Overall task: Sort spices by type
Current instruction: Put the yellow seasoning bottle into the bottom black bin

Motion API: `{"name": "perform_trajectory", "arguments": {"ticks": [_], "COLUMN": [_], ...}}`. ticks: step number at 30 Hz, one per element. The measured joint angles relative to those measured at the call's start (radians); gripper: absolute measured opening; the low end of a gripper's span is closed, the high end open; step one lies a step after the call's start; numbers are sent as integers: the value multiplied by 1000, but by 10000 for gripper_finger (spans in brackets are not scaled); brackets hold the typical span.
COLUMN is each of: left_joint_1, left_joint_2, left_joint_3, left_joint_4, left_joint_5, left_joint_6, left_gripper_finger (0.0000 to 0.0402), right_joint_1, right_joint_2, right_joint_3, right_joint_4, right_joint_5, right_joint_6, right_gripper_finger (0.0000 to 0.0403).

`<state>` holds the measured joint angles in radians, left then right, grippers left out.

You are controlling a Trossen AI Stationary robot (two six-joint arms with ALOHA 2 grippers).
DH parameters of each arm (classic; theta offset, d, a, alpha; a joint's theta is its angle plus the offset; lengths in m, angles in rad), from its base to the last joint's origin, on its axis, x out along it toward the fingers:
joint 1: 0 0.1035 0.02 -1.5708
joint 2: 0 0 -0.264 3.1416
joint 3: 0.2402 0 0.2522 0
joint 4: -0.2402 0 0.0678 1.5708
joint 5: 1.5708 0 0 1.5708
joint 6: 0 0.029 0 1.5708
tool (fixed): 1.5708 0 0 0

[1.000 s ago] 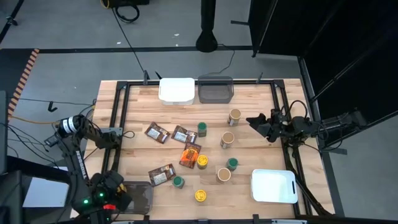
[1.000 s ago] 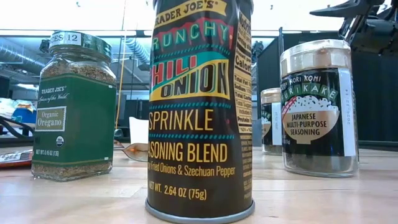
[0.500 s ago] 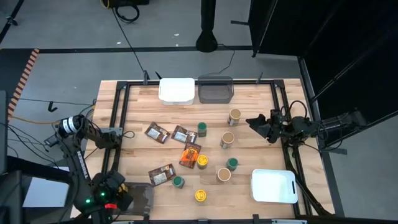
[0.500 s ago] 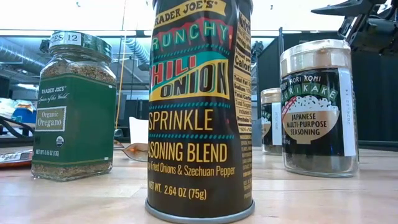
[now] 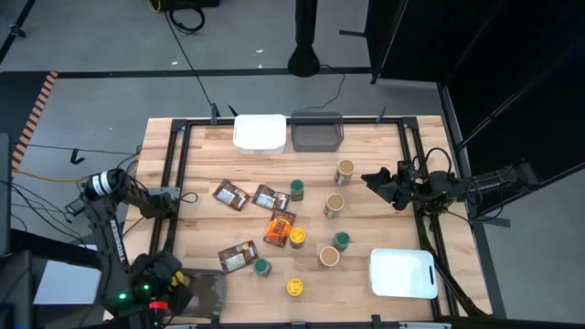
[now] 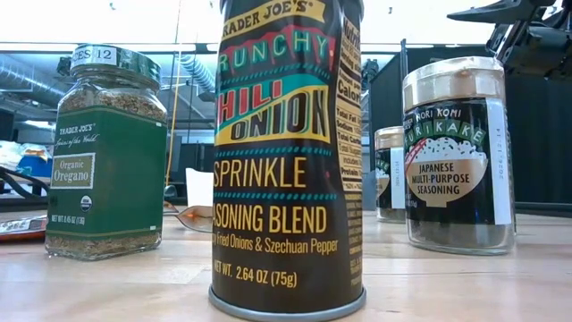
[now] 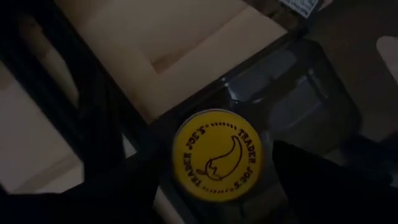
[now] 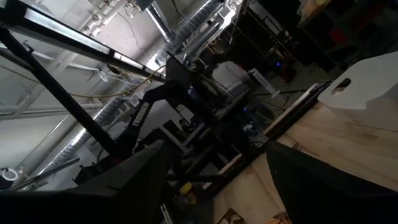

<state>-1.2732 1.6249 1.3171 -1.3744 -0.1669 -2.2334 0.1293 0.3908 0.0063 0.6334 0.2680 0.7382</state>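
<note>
My left gripper [image 5: 174, 285] is at the table's near left corner, over a grey see-through tray [image 5: 210, 291]. It is open around a jar with a yellow lid [image 7: 217, 155]. Other spices are on the table's middle: brown packets [image 5: 230, 195] [image 5: 238, 257], an orange packet [image 5: 280, 227], green-lid jars [image 5: 297, 189], tan-lid jars [image 5: 334, 205] and yellow-lid jars [image 5: 294, 287]. My right gripper [image 5: 373, 178] waits open and empty at the table's right edge, beside a tan-lid jar [image 5: 345, 170]. My left gripper has the yellow-lid jar between its two fingers [image 7: 149, 186], one on each side of the jar just below the lid's rim [image 7: 180, 171]. The fingers come from above, pointing down. The jar stands upright at a corner of the grey tray; whether it rests there, I cannot tell.
A white tray [image 5: 259, 132] and a grey tray [image 5: 316, 132] stand at the far edge, and a white tray [image 5: 402, 272] at the near right. A black frame [image 5: 174, 183] runs along the table's sides. In the low view a chili onion jar [image 6: 286, 152] stands closest.
</note>
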Motion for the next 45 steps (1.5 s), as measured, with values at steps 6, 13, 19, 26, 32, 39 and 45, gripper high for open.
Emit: {"name": "perform_trajectory", "arguments": {"ticks": [6, 13, 19, 26, 32, 39, 45], "left_joint_1": [41, 172, 332, 446, 456, 412, 353], "left_joint_2": [0, -21, -24, -104, -206, -278, -321], "left_joint_3": [148, 292, 343, 344, 345, 345, 344], "left_joint_4": [-140, -181, -199, -199, -199, -197, -197], "left_joint_5": [-103, -397, -530, -644, -733, -733, -732], "left_joint_6": [31, 248, 533, 637, 821, 959, 1005], "left_gripper_finger": [310, 310, 310, 310, 310, 310, 310], "right_joint_1": [0, -16, -29, -16, 76, 250, 370], "right_joint_2": [0, 0, -1, 141, 488, 893, 1207], "right_joint_3": [0, 42, 203, 714, 1046, 1253, 1421], "right_joint_4": [4, 96, 223, -748, -1163, -1135, -1097], "right_joint_5": [0, 24, 25, -24, -219, -231, -125], "right_joint_6": [14, -67, -359, -494, -493, -533, -582], "right_gripper_finger": [287, 287, 283, 264, 252, 234, 243]}}
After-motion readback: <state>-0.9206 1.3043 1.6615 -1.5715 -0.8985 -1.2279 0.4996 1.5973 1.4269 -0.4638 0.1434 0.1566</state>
